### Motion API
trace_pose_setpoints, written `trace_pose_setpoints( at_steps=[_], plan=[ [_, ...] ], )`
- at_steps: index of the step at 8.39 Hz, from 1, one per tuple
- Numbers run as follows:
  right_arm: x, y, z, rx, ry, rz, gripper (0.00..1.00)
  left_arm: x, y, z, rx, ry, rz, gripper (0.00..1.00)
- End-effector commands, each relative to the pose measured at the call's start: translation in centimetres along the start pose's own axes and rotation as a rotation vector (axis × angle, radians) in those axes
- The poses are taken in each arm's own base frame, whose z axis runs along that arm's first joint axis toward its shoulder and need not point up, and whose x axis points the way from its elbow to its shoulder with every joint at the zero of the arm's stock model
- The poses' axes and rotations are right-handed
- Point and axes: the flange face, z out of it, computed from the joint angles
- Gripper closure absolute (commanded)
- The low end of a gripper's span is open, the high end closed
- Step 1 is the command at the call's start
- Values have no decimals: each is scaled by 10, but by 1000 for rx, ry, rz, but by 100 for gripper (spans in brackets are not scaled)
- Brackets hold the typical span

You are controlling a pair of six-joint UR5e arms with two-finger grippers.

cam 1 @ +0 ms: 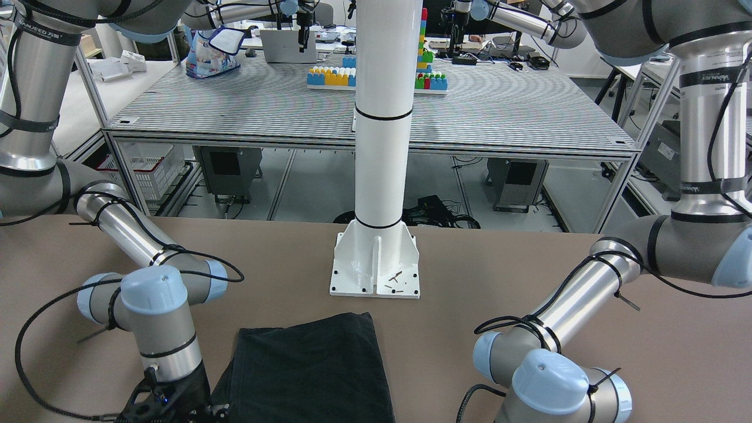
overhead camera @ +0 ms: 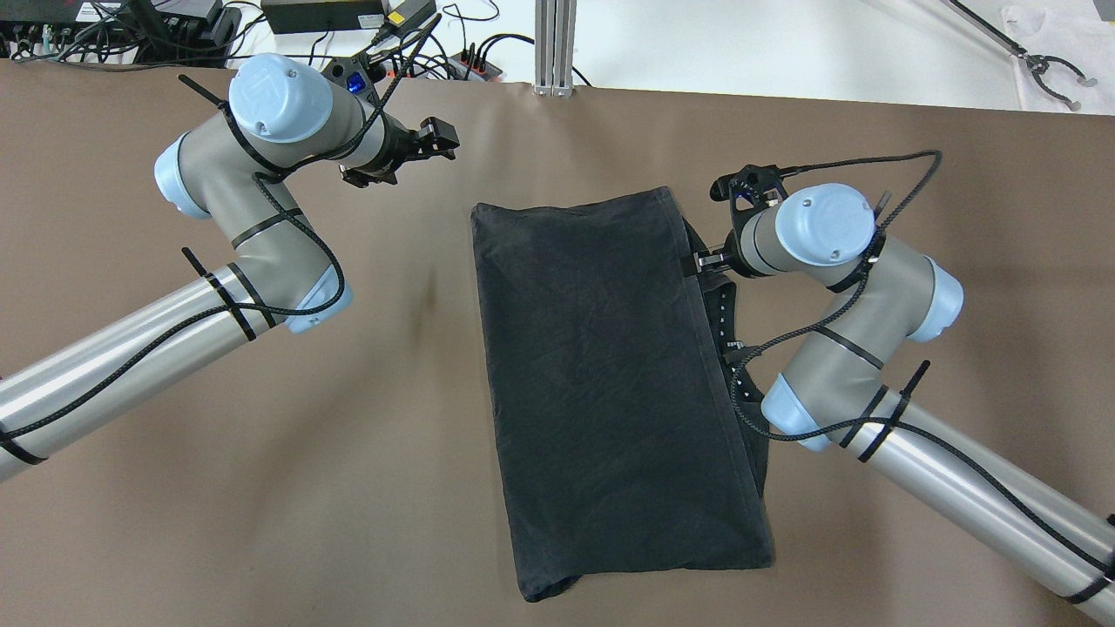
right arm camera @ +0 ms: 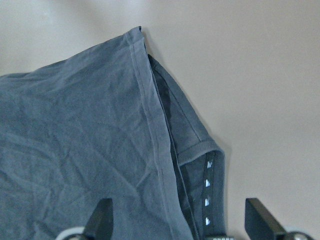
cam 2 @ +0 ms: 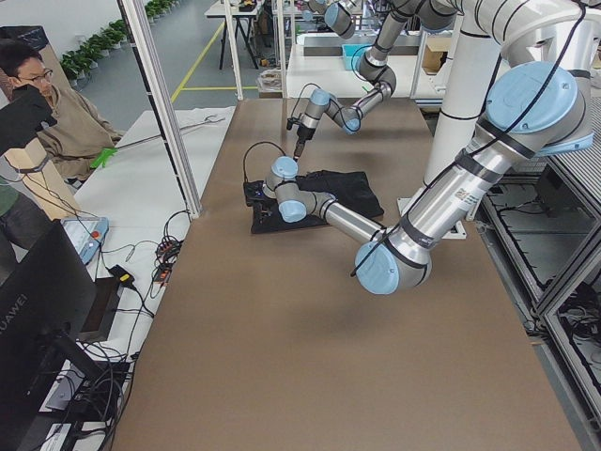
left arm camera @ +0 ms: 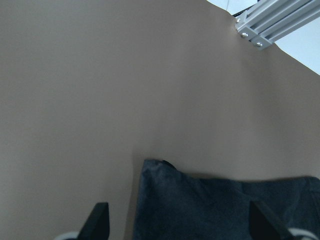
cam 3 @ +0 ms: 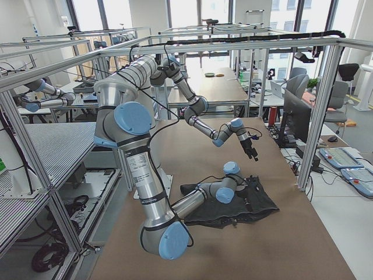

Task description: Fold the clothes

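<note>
- Brown bench (overhead camera: 261, 488) fills the overhead view, with cables (overhead camera: 131, 26) bunched past its far left corner.
- My left arm (overhead camera: 261, 200) comes in from the left. Its wrist is bent toward the far edge, apart from the cloth.
- My left jaws are spread wide with nothing held. Both fingertips (left arm camera: 100, 222) show at the bottom of the wrist view, and the cloth's far left corner lies on the bench between the two tips, further out.
- An aluminium post (overhead camera: 555, 43) stands just beyond the far edge, about mid-bench.
- The black garment (overhead camera: 610, 374) lies flat mid-bench. It is folded to a long rectangle running from the near to the far side, lightly wrinkled.
- A lower layer pokes out along the garment's right edge, with a row of small white marks (right arm camera: 207, 192) on its hem.
- My right arm (overhead camera: 819, 235) sits just beside that right edge, near the far corner.
- My right jaws are also wide open and hold nothing. The tips straddle the edge layers. I can't tell if they touch the cloth.
</note>
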Motion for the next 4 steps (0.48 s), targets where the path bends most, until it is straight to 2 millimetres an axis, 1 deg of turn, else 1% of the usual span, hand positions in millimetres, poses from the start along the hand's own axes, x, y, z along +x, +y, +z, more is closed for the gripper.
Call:
trace_pose_setpoints(
  at_steps=[1,2,3,4],
  plan=[
    [-23,80,-55,-113,-16,322,8,8,12,-6,-8,23,-30,0],
    [-21,103,-69,-139,17,349,9,7,14,-4,-7,19,-37,0],
    [-15,136,-79,-128,28,381,6,7,15,-4,4,20,-46,0],
    [-12,159,-77,-130,48,423,6,8,19,-1,35,19,-54,0]
  ],
)
